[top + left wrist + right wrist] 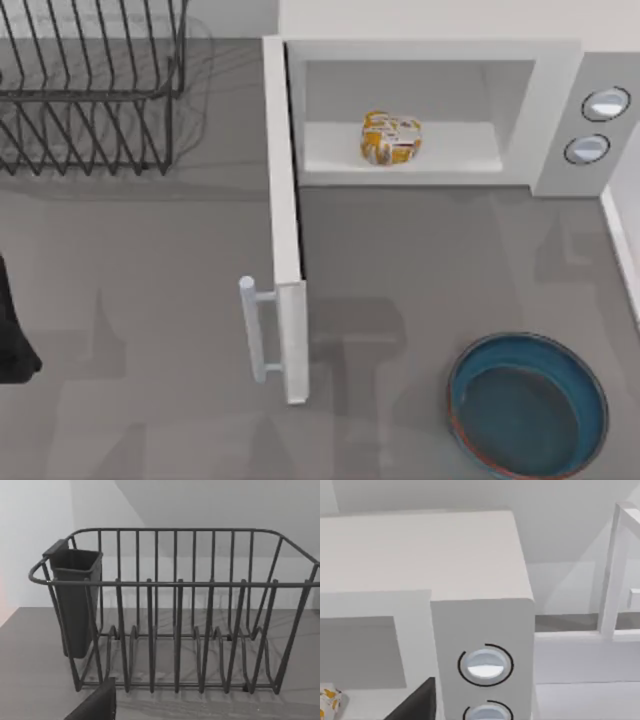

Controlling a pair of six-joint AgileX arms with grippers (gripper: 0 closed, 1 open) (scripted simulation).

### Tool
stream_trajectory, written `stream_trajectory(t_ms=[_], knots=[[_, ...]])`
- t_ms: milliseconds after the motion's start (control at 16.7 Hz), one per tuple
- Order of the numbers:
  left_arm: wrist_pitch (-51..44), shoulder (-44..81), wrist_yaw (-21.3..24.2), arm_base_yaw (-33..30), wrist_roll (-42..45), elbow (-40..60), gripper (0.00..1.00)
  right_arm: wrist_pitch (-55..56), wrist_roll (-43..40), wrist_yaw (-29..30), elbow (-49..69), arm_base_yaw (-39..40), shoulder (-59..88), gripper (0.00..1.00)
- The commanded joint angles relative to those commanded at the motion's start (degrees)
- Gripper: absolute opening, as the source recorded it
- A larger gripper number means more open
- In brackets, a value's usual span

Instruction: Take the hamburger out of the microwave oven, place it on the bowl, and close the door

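Observation:
The microwave oven [560,110] stands at the back of the table with its door [285,230] swung wide open toward the front. The door's pale bar handle [256,330] is at its near end. The hamburger [390,138], in a white and yellow-orange wrapper, lies on the cavity floor; its edge shows in the right wrist view [327,702]. The teal-blue bowl [590,385] sits at the front right, with nothing in it. My left arm [12,335] is parked at the table's left edge. A dark part of my right gripper [417,702] faces the oven's knob panel [485,664].
A black wire rack [90,90] with a dark cup holder [75,600] stands at the back left, in front of my left gripper [95,705]. A white frame [620,240] borders the table's right edge. The open door splits the table's middle.

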Motion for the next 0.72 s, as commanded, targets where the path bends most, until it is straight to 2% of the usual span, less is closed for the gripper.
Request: stream_trajectory(t_ms=[720], knots=[[0.0,0.0,0.0,0.0,0.0,0.0,1.0,23.02,7.09,16.68,35.77,16.91,70.65,1.0]])
